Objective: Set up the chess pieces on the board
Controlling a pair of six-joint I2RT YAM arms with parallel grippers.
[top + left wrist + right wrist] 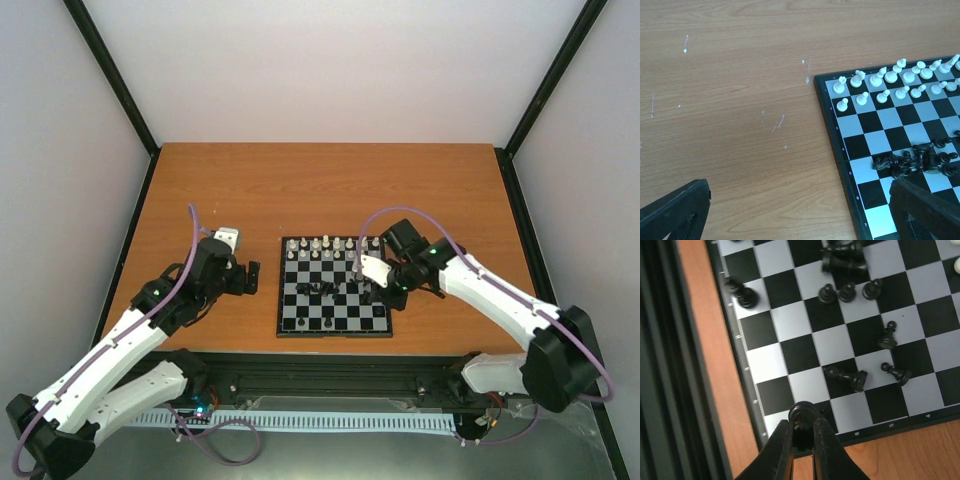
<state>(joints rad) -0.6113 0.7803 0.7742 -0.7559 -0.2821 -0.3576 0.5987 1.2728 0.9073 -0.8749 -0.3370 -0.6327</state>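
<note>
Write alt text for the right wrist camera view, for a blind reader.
The right gripper grips a black chess piece above the edge of the board. More black pieces are scattered across the squares, some lying on their sides.

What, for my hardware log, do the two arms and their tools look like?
Both the left arm and right arm have white shells with black joints. A purple cable loops along each, and a small green light glows on each. The left tool and right tool are black, with two tapering fingers.
</note>
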